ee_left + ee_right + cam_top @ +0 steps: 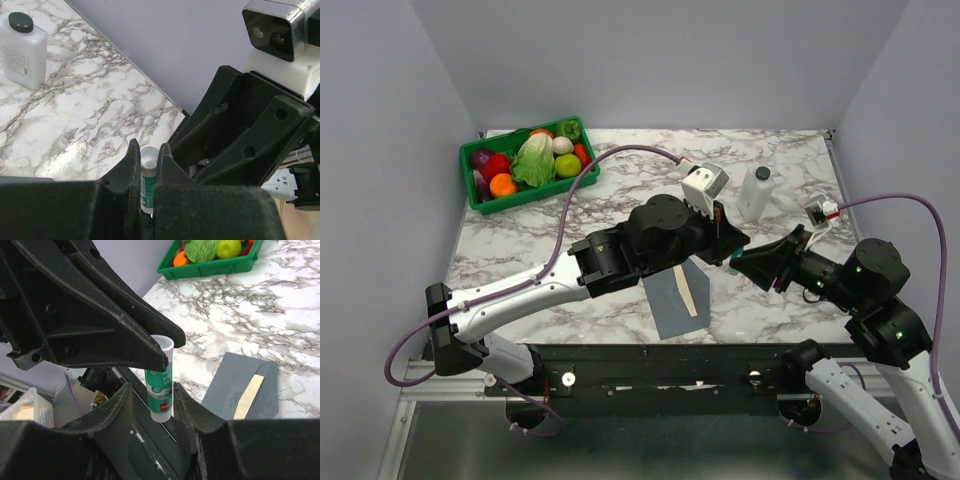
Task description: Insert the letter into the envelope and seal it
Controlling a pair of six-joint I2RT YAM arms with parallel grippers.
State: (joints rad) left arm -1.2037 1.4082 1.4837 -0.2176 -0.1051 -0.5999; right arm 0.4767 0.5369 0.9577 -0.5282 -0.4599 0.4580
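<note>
The slate-grey envelope (672, 305) lies flat on the marble near the front edge, and it shows again in the right wrist view (235, 382). A cream-tan strip of the letter (689, 292) (249, 397) shows at its opening. Above the envelope's right side, my left gripper (732, 246) (148, 150) is shut on a green-and-white glue stick (146, 187) (161, 387). My right gripper (752, 262) (152, 386) faces it, open, with its fingers either side of the stick's lower end; the left finger stands clearly apart from it.
A white bottle with a dark cap (757, 193) (22, 50) stands at the back right. A green basket (480, 203) (210, 270) of toy vegetables sits at the back left. The two arms meet tip to tip over the table's front right.
</note>
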